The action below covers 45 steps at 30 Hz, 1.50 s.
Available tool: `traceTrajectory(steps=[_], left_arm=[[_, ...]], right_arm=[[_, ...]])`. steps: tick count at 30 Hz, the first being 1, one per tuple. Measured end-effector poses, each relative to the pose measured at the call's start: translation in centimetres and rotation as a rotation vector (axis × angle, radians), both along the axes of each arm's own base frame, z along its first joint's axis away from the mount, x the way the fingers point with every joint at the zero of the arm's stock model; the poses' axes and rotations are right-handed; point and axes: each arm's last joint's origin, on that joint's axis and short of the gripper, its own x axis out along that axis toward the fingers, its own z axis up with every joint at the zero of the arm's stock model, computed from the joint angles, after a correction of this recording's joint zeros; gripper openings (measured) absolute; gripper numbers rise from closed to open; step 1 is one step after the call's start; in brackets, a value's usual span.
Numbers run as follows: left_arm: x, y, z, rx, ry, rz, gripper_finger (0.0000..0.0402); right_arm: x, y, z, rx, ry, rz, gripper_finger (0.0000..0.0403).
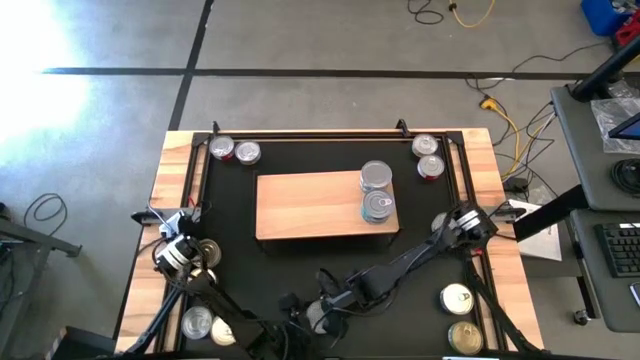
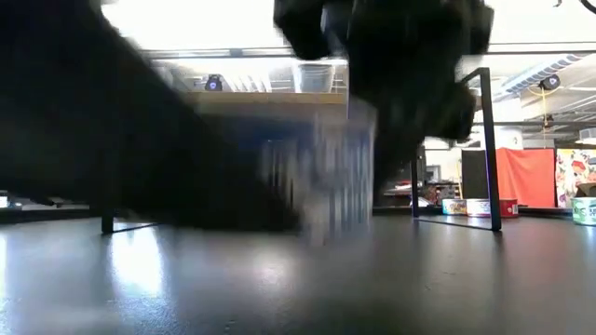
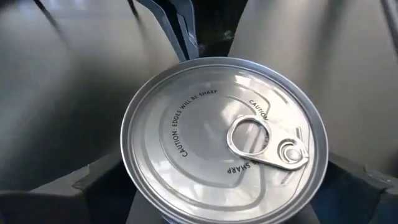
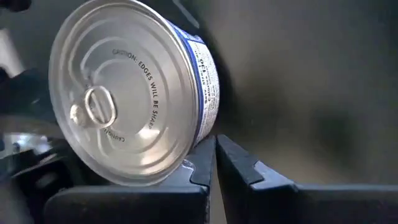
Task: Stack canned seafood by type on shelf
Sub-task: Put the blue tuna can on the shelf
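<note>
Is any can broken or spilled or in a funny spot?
Nothing looks broken or spilled. Two tins sit on the shelf; the others stand on the mat around it. The left gripper is around a silver tin, and the shut right gripper is right beside it.

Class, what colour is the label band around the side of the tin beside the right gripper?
Blue and white, on the tin; clearest in the right wrist view.
</note>
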Motion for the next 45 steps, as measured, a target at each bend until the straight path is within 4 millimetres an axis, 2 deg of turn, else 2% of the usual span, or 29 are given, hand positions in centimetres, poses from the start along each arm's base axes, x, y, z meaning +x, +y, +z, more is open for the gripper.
traceTrajectory(steps=[6,11,14,18,24,29,34,38,45], left_arm=[[-1.1,0.7,4.2,0.041,0.071,-0.013,0.0363],[-3.3,3.5,8.8,0.125,0.173,-0.026,0.0363],[-3.8,5.9,12.0,0.116,0.169,-0.067,0.0363],[-4.1,9.7,15.7,0.070,0.152,-0.159,0.0363],[-4.5,16.4,19.9,0.040,0.092,-0.267,0.0363],[-4.4,22.2,20.4,0.025,0.122,-0.266,0.0365],[-3.3,26.7,19.9,-0.008,0.162,-0.267,0.0368],[-2.3,29.3,19.2,-0.029,0.154,-0.289,0.0382],[-1.5,32.2,16.7,-0.038,0.155,-0.308,0.0375]], right_arm=[[-2.0,-1.1,6.2,-0.071,-0.128,0.098,0.0013],[-4.2,-2.3,12.1,-0.295,-0.367,0.179,0.0013],[-5.5,-3.1,14.7,-0.453,-0.469,0.152,0.0013],[-6.0,-5.0,16.6,-0.567,-0.517,0.130,0.0013],[-5.2,-8.5,18.4,-0.612,-0.563,0.183,0.0013],[-3.8,-12.9,19.5,-0.539,-0.609,0.217,0.0013],[-2.5,-17.2,18.9,-0.555,-0.580,0.238,0.0012],[-1.6,-19.4,17.9,-0.568,-0.543,0.243,0.0012],[0.3,-21.3,14.9,-0.546,-0.439,0.202,0.0012]])
